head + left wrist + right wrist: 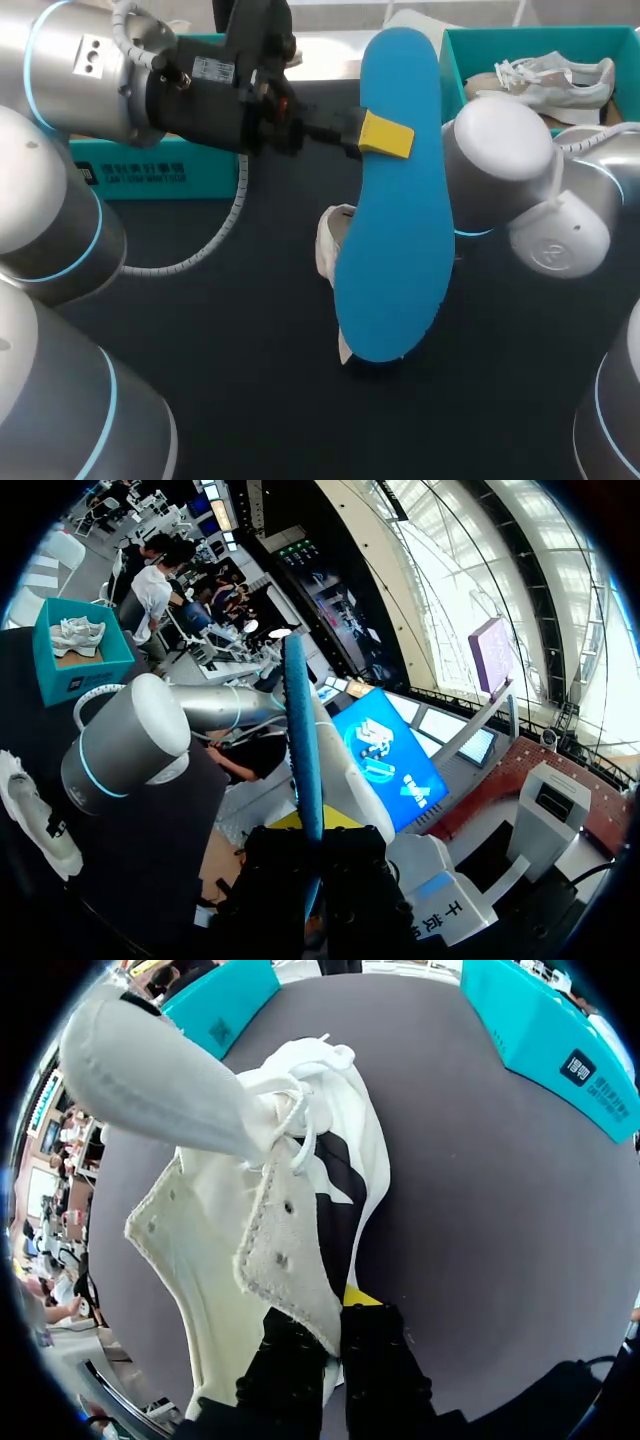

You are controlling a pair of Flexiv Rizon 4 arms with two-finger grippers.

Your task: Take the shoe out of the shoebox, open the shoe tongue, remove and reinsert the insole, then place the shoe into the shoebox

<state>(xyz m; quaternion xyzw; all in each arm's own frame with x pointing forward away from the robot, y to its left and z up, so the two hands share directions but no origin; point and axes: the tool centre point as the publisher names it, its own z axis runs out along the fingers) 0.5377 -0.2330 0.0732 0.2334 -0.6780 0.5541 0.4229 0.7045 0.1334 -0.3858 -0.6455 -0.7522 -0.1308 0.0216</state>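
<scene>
Insole [395,200], blue, is closest to the head cam and blocks most of what's under it. Its flat face is turned up and its long axis runs from the far side of the desk [230,350] to the near side, slightly tilted. Can't tell heel end from toe end. L hand [385,135] is clamped on one long edge, nearer the far end; only one yellow tip shows on the top face. From the L wrist the insole [300,730] is edge-on, a thin blue strip going straight out ahead from between the black fingers of the L hand [308,870], tips barely visible.

Shoe [333,240] lies directly under the insole, w/ just two white bits showing past its edge. R hand isn't visible from the head cam, hidden below the insole. R wrist cam shows more: R hand [333,1345] is pinched on the shoe's [215,1250] eyelet flap, fingers close together. The shoe's length runs out ahead of that hand, w/ laces bunched at the far end and a pale grey flap, prob. the tongue, lifted beside them. Toe is in sight.

Shoebox [452,60], teal, is well beyond the R arm, cut off by the frame, w/ a second shoe [555,80] inside.
</scene>
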